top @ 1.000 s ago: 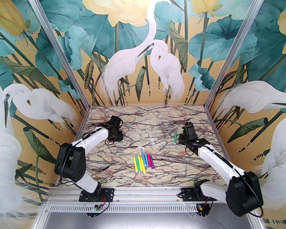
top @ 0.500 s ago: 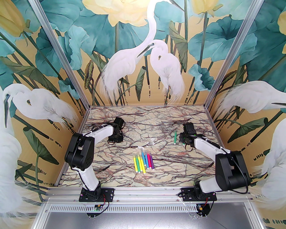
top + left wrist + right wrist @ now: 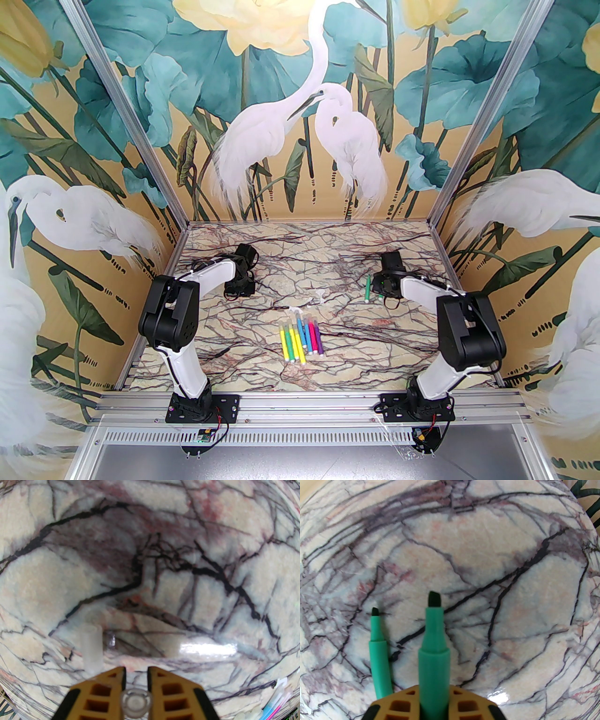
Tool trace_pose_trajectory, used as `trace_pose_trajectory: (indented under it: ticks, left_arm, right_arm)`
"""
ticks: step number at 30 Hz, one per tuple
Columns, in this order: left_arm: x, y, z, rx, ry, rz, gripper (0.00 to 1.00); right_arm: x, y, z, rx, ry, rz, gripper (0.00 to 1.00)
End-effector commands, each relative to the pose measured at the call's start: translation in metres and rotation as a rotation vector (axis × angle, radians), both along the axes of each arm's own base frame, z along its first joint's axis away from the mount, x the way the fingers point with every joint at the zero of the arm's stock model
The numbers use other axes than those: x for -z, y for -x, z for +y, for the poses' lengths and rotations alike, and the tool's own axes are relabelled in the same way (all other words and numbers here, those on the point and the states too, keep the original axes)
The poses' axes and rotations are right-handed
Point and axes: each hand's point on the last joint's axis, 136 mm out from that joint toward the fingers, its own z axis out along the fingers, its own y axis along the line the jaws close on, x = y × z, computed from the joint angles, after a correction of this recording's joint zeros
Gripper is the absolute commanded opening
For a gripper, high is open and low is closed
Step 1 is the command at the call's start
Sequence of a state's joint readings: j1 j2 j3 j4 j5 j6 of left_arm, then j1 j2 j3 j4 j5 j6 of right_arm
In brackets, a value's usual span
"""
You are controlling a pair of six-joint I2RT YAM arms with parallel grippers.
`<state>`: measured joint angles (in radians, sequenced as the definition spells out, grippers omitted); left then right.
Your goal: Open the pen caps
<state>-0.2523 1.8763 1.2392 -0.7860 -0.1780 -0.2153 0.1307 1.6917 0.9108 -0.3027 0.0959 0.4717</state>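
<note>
Over the last second your arms have folded their elbows up, the wrists staying low beyond the row of pens (image 3: 300, 340); the left gripper (image 3: 136, 669), left of that row, is pinched tight on a clear cap (image 3: 136, 701); the right gripper (image 3: 434, 688), right of it, clamps a bare-tipped green pen (image 3: 434, 644); this pair looks parted, ready to set down; no writing is legible.

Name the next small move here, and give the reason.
Probably lower the right tool and release its green pen beside the other green pen: its tip is already bare, and the left tool holds the clear cap.
</note>
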Motion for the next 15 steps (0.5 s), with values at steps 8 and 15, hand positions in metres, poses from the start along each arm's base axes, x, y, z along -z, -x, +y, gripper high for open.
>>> trace_pose_trajectory:
  ticks: [8,15]
  left_arm:
    - [0.012,0.003,0.001,0.006,0.003,0.049,0.11]
    - [0.017,0.006,0.001,0.002,0.001,0.069,0.17]
  right_arm:
    - [0.009,-0.010,0.002,0.021,-0.021,0.011,0.20]
    - [0.017,-0.010,0.003,0.018,-0.024,0.037,0.24]
